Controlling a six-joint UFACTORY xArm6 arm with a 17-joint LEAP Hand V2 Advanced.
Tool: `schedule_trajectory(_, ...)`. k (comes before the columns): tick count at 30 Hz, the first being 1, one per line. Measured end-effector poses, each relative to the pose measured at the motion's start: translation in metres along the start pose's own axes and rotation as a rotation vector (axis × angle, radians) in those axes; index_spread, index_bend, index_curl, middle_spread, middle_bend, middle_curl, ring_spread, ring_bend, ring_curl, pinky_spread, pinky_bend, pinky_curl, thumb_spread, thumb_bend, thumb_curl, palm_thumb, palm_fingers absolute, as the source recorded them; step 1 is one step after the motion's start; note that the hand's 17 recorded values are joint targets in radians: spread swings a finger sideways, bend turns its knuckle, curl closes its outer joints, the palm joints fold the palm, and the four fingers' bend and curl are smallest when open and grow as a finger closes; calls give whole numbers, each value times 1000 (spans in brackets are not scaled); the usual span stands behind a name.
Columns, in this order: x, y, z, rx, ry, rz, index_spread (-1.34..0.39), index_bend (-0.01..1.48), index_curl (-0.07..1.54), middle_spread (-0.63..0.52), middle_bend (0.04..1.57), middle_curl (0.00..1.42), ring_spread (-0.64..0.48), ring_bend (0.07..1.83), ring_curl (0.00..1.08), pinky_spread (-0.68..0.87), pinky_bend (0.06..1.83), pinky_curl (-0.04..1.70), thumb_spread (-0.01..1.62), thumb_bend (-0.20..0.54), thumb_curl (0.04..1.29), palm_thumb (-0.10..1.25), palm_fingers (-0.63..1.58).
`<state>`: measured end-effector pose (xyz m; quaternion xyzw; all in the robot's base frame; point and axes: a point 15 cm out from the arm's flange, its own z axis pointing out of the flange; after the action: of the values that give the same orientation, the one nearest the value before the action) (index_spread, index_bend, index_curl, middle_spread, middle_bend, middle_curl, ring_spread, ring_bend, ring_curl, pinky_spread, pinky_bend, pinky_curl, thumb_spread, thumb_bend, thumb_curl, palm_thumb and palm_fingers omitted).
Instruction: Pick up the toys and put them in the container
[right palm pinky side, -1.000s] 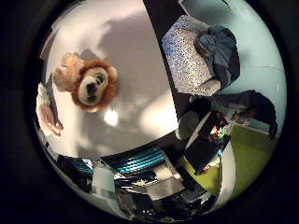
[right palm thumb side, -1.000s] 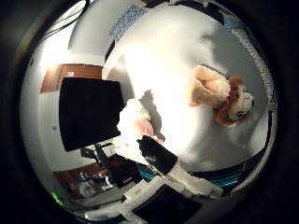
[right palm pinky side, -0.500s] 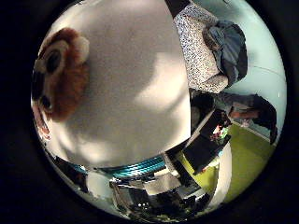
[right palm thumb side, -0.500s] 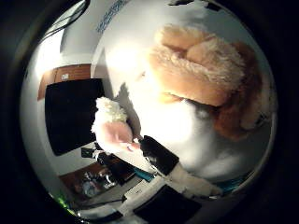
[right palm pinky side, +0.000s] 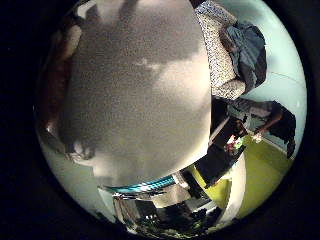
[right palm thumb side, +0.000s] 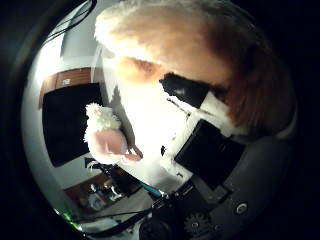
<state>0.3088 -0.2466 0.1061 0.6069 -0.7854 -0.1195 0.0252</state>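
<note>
A plush lion with tan fur and a brown mane lies on the white table and fills much of the thumb side palm view, close under my palm. My hand has white and black fingers curled in against the lion's fur. A small white and pink plush toy lies on the table beside the lion, away from my hand.
A dark rectangular screen stands beside the table, past the small toy. A patterned armchair with dark clothes on it stands past the table's far edge.
The hand has come down onto the lion, which now fills the thumb side view. The fingers have curled in against its fur. The small toy has not moved.
</note>
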Motion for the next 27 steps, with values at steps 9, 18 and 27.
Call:
schedule_trajectory(9, -1, 5, -27, 20, 39, -26, -335, 972, 804, -228, 1187, 824, -260, 1312, 637, -295, 1277, 641, 1068, -2, 451, 931, 1163)
schedule_trajectory(18, -33, 63, -81, -82, 12, -54, -253, 1074, 876, -181, 1289, 884, -235, 1375, 730, -216, 1328, 807, 1090, -12, 544, 1031, 1058)
schedule_trajectory(27, -79, 90, -200, -10, 84, -152, -240, 1069, 898, -171, 1292, 894, -241, 1353, 778, -219, 1263, 925, 1094, -12, 596, 1031, 1044)
